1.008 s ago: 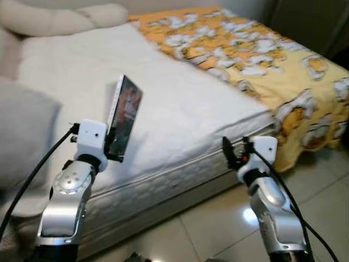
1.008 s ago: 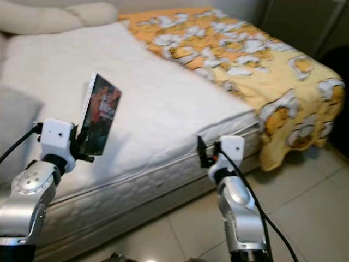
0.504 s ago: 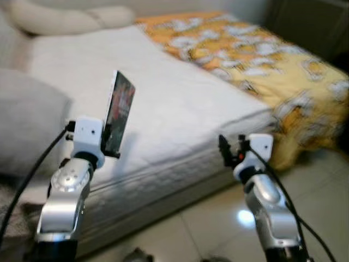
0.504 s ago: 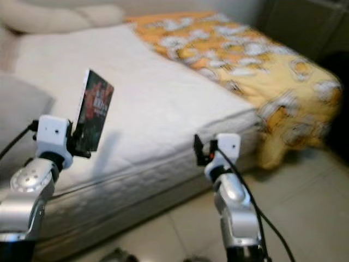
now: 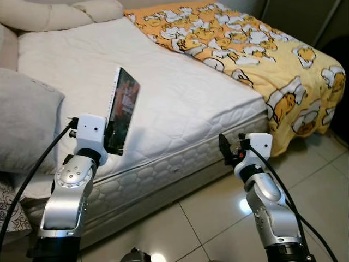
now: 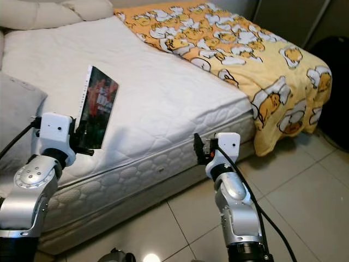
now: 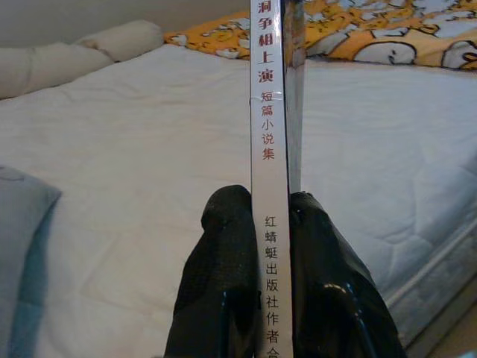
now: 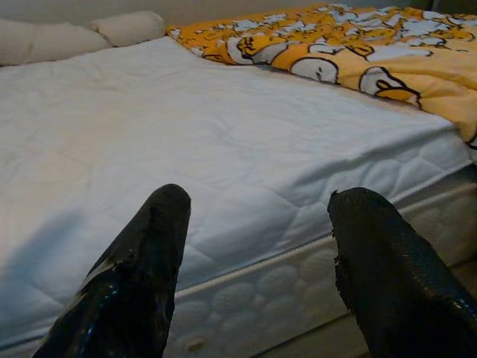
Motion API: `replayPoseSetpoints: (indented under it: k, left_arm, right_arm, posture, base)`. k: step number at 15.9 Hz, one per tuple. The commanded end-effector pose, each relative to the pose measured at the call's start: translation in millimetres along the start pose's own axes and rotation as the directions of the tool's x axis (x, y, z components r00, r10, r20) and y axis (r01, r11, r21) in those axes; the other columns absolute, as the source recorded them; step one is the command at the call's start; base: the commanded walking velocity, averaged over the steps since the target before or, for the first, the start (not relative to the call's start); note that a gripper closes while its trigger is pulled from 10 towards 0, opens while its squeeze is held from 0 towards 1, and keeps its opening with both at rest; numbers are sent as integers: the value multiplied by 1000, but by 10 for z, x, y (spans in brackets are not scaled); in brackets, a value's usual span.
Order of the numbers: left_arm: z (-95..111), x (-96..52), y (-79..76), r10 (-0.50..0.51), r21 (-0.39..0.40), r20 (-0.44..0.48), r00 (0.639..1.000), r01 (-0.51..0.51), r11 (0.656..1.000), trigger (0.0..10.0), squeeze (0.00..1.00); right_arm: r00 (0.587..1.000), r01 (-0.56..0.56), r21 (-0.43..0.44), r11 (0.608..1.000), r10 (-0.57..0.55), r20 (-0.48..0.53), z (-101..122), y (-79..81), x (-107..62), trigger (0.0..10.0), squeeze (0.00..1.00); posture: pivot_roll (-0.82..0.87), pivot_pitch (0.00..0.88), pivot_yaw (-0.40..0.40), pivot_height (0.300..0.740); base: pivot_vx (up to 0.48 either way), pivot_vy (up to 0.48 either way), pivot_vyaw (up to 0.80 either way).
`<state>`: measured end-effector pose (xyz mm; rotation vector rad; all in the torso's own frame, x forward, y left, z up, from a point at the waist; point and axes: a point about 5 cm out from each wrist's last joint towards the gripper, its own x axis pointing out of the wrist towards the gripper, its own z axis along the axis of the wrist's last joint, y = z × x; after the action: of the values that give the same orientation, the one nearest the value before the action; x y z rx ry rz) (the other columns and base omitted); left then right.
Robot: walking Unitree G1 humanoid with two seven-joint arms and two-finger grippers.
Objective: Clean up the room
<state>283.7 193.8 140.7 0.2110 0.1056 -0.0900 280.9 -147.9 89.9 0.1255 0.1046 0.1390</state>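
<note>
1 large bed fills the scene and serves as the landmark; its white mattress is bare on the near half, and a yellow cartoon-print blanket covers the far half and hangs over the corner toward the tiled floor. A grey pillow lies at the bed's near-left edge, and long cream pillows lie along its head.

The left gripper, raised at the bed's near side, has its 2 fingers pressed tight against both covers of a thin dark book, which stands upright, spine toward the wrist camera. The right gripper hangs in front of the mattress edge, fingers spread wide, grasping nothing.

Change over the last second: the views were blurred and have now sharpened, and the whole scene has shifted slightly, so the camera has moved and then steadied; the book keeps the same upright pose in the same grip.

Interpretation: the book is already secured, and the steadier view suggests carrying it to a proper place is the step in hand.
</note>
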Motion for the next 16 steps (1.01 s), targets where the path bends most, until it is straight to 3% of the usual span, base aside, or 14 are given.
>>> replayPoseSetpoints:
  k: [1,5,9,16]
  left_arm:
    - [113,4,-4,-2,3,57,998,2,1000,10000,0]
    - [107,11,-17,-3,-11,61,998,4,1000,10000,0]
    - [111,23,-33,-9,-16,63,998,10,1000,10000,0]
    - [109,36,-61,-31,-18,65,997,32,999,10000,0]
  right_arm:
    - [1000,0,-5,1000,1,7,19,-14,13,10000,0]
    - [1000,2,-9,1000,-2,15,40,-26,22,10000,0]
    - [1000,11,-10,1000,-11,20,59,-48,35,10000,0]
    - [999,42,7,999,-42,27,57,-86,48,10000,0]
  posture:
    - [-90,0,-20,740]
    - [-95,0,-23,740]
    - [-97,0,-24,740]
    - [-96,0,-21,740]
  base:
    - [0,0,0]
    - [0,0,527]
    - [256,0,800]
    - [306,0,0]
